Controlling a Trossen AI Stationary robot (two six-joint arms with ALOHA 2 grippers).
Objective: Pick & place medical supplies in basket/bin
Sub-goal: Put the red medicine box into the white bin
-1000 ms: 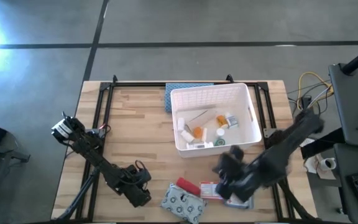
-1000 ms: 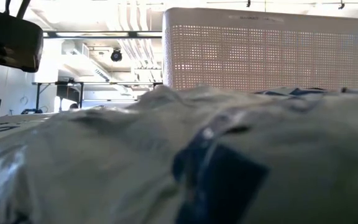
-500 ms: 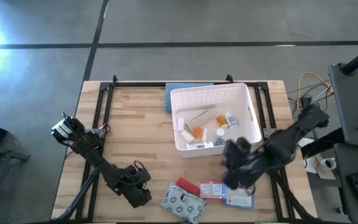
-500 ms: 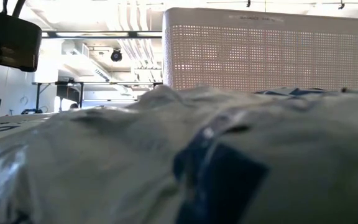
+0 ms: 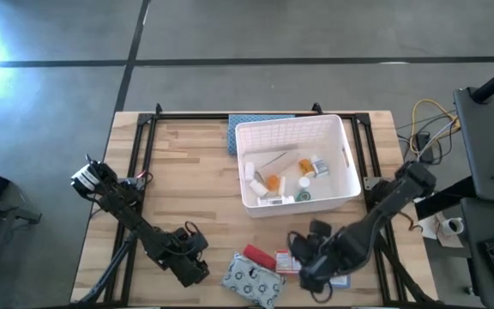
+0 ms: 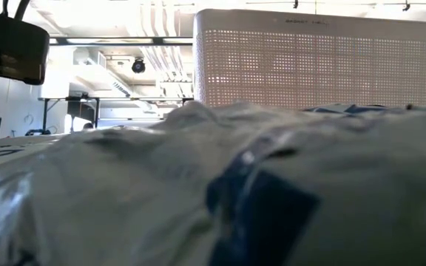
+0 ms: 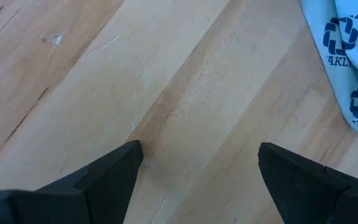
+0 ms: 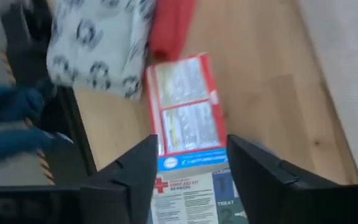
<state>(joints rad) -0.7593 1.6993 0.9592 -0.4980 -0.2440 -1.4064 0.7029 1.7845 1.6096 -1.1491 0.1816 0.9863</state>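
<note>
Cardboard is what the next item appears to be made of: in the high view a red-bordered flat box (image 5: 291,260) is seen lying near the table's front edge, between a red tube (image 5: 258,255) and a blue-white flat box (image 5: 337,279), with the right gripper (image 5: 305,263) lowered over it and the white bin (image 5: 297,163) well apart toward the rear edge, several supplies already inside. The left gripper (image 5: 194,268) waits by the front edge beside the grey patterned pouch (image 5: 252,281). The low view is filled by that pouch, soft and crumpled. In the left wrist view, fingers are spread wide over bare wood. In the right wrist view, fingers stand parted astride the box, nothing pinched; it is judged light, stiff and thin, best taken across its short sides
</note>
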